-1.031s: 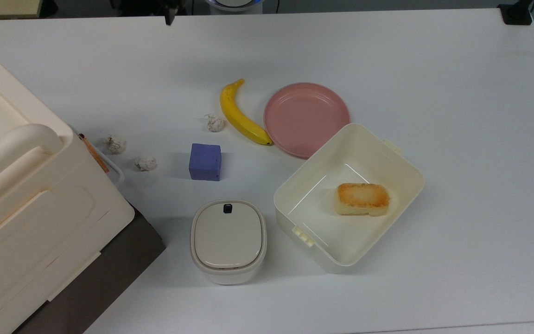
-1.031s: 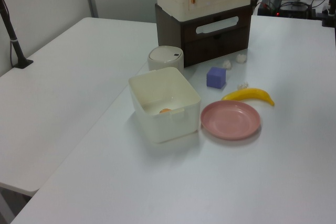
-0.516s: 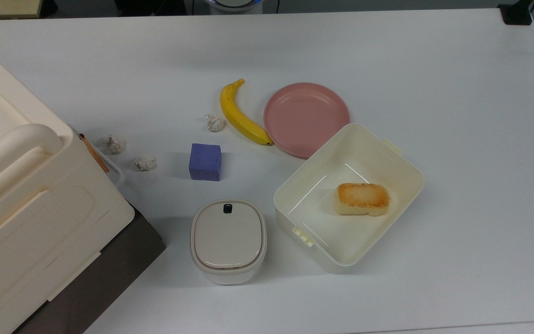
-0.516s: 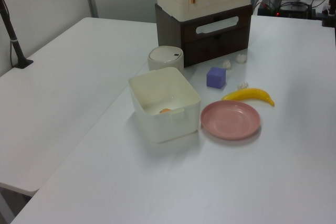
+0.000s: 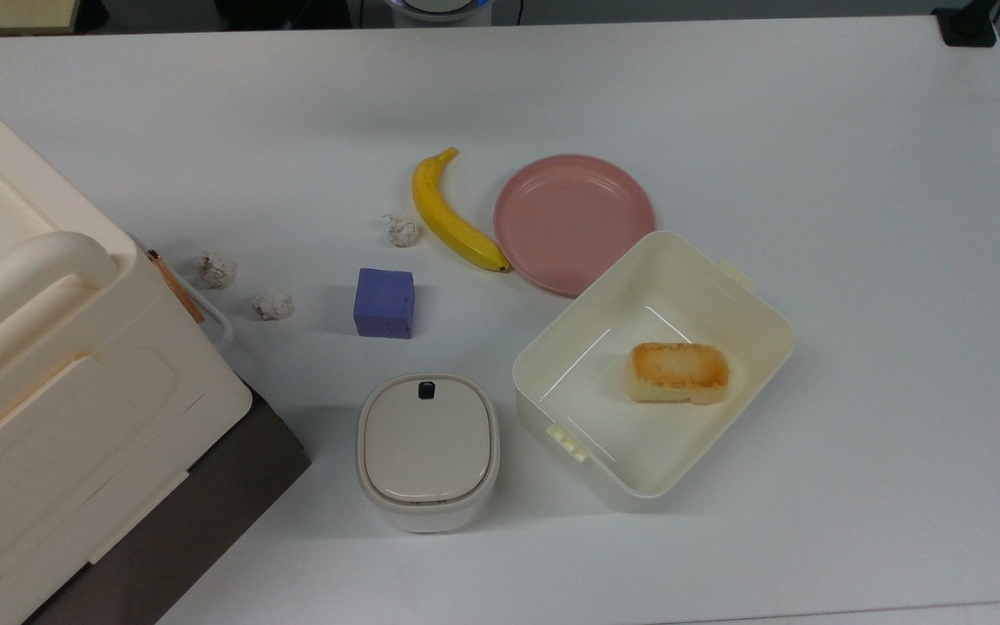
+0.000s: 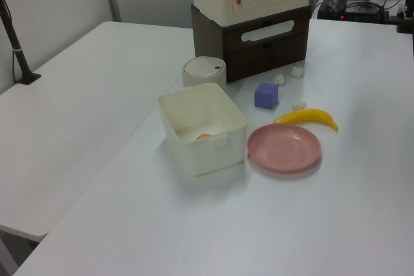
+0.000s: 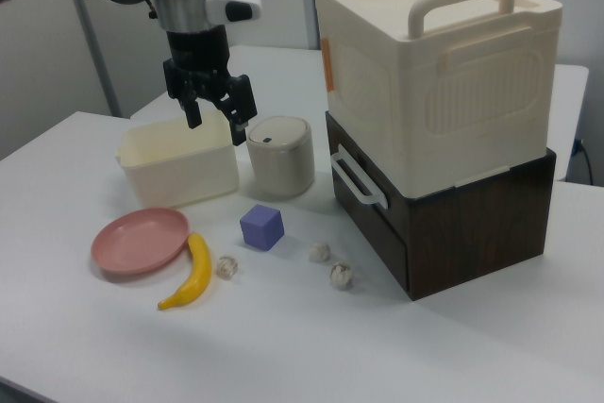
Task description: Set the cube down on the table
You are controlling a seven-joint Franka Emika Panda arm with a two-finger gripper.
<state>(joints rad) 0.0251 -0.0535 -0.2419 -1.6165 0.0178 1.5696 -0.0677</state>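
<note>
Nothing on the tabletop (image 5: pixel 812 130) has shifted; cube (image 5: pixel 384 302) sits flat at the banana's (image 5: pixel 452 214) seven o'clock, top view. Gripper (image 7: pixel 215 110) hangs high, fingers spread, empty: best to stay clear
</note>
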